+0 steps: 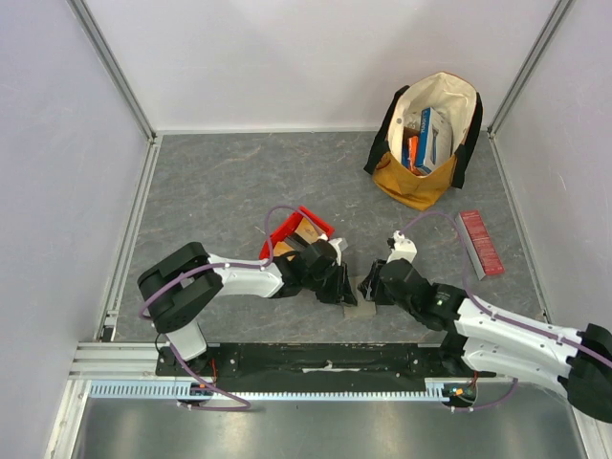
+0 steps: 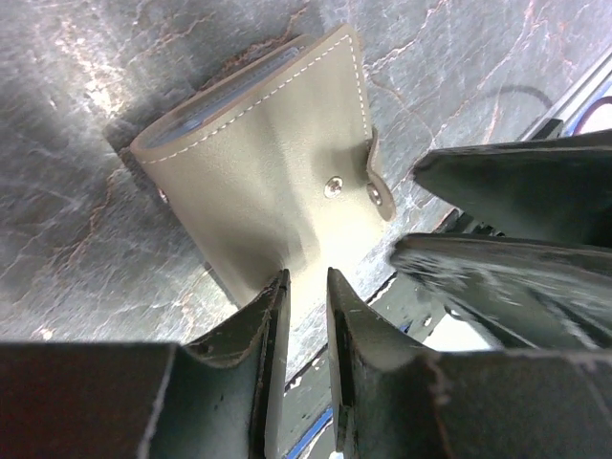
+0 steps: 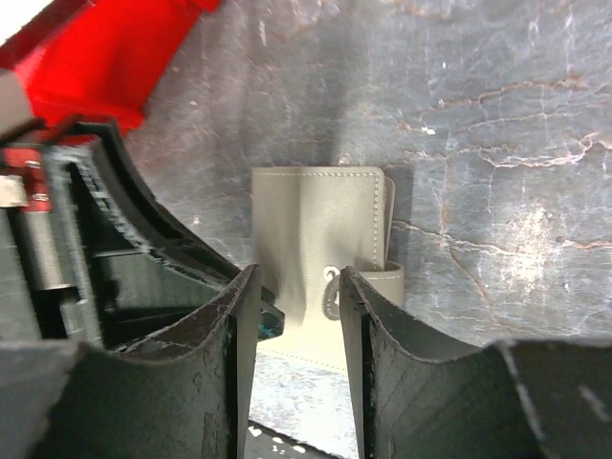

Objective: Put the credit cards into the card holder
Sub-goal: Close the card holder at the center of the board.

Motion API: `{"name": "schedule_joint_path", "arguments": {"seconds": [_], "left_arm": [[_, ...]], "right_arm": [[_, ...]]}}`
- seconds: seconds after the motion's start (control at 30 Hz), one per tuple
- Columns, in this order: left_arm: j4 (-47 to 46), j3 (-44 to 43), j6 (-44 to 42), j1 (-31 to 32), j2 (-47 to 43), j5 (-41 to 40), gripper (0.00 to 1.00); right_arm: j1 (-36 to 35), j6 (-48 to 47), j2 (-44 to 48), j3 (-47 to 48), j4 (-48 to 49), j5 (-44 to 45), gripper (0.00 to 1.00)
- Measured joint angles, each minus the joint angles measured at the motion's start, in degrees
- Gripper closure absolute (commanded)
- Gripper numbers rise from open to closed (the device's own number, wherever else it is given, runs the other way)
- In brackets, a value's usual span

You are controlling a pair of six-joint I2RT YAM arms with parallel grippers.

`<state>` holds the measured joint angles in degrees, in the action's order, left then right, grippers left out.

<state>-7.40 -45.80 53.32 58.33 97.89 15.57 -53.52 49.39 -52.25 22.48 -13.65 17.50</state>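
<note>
Card holder (image 2: 258, 163) under left hand (image 2: 306, 279), bin (image 3: 96, 57) near

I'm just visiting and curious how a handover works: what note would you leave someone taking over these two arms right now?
Left gripper: slightly open over the small flat grey-olive folding card holder.
Right gripper: open, fingers either side of its snap strap, holding nothing.
Holder lies folded on the grey table between the arms; a pale blue edge shows inside.
No loose credit cards in view; something tan in the red plastic bin, unclear what.
Left: confirm no cards remain.
</note>
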Motion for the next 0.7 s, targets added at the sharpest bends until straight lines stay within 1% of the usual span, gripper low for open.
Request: {"name": "schedule_joint_path", "arguments": {"seconds": [0.07, 0.2, 0.27, 0.33, 0.47, 0.57, 0.7], "left_arm": [[0.76, 0.00, -0.35, 0.02, -0.46, -0.37, 0.70], [3.28, -0.13, -2.10, 0.04, -1.92, -1.73, 0.65], [5.38, -1.07, -3.43, 0.04, -2.19, -2.86, 0.62], [8.07, -2.95, -5.03, 0.02, -2.16, -4.15, 0.62], [11.28, -7.93, -8.33, -0.13, -1.73, -5.68, 0.62], [11.82, -10.47, -10.45, -0.46, -0.96, -6.16, 0.63], [13.33, -12.48, -12.94, -1.05, 1.22, -6.34, 0.67]], "right_arm": [[0.00, -0.17, 2.14, 0.96, -1.57, 0.35, 0.58], [0.00, -0.31, 4.87, 2.89, -5.31, 0.90, 0.66], [0.00, 0.17, 5.66, 2.95, -7.10, 1.01, 0.75], [0.00, 1.09, 7.06, 2.67, -8.68, 1.18, 0.83], [0.00, 3.19, 9.70, 1.62, -10.05, 1.68, 0.93], [0.00, 4.52, 9.20, 1.01, -10.58, 1.62, 0.96], [0.00, 5.18, 5.75, 0.81, -10.67, 1.36, 0.99]]}}
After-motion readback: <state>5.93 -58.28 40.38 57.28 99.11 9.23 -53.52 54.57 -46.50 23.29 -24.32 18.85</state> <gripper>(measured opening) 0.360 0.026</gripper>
